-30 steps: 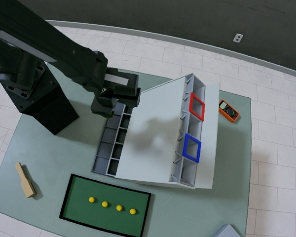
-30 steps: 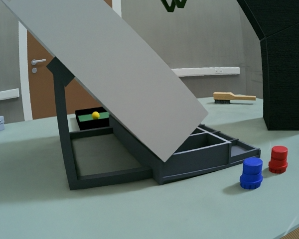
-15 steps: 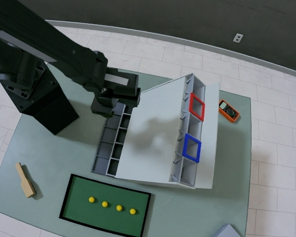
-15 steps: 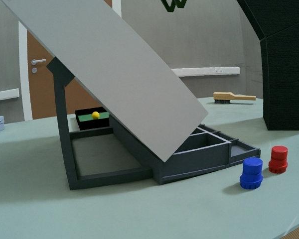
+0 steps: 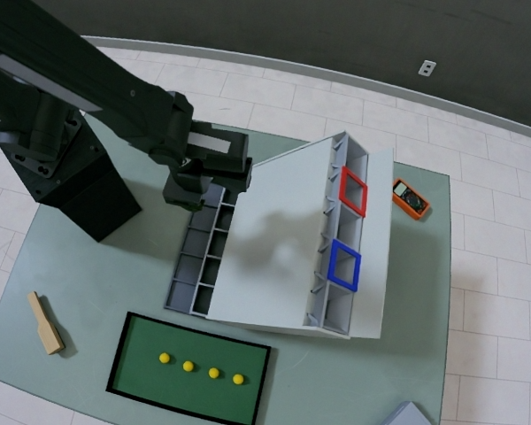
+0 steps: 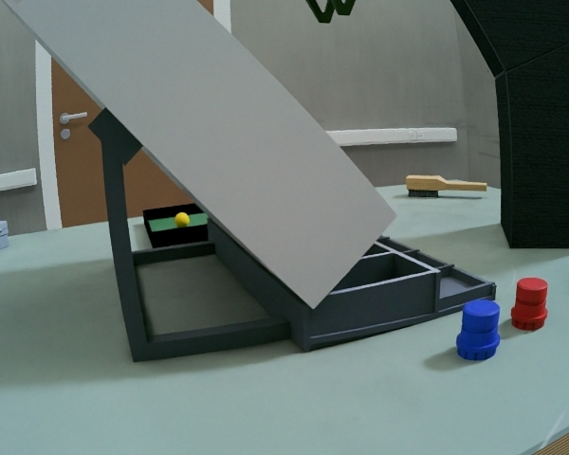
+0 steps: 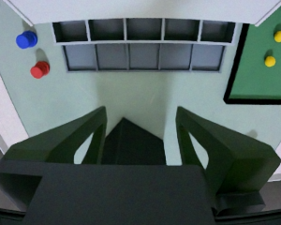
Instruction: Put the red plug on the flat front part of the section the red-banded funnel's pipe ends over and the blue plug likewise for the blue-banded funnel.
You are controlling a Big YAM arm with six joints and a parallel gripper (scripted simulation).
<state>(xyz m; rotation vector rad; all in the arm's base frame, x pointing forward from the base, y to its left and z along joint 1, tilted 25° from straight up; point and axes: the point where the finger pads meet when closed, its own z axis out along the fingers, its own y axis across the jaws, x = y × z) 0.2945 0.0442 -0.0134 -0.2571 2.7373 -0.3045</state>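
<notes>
The red plug (image 6: 529, 303) and the blue plug (image 6: 478, 329) stand upright on the table beside the end of the sorter; they also show at the wrist view's upper left, red (image 7: 39, 69) and blue (image 7: 26, 39). The red-banded funnel (image 5: 353, 190) and blue-banded funnel (image 5: 343, 265) sit at the top of the sloped grey cover (image 5: 274, 233). The row of sections with flat front parts (image 7: 142, 56) is empty. Several yellow marbles (image 5: 201, 367) lie in the green tray (image 5: 188, 366). My gripper (image 7: 140, 112) is open and empty, high above the table in front of the sections.
A wooden brush (image 5: 45, 323) lies at the left table edge. An orange multimeter (image 5: 410, 198) lies behind the sorter. The arm's dark base (image 5: 73, 182) stands left of the sections. A grey box corner (image 5: 407, 413) shows at the bottom right.
</notes>
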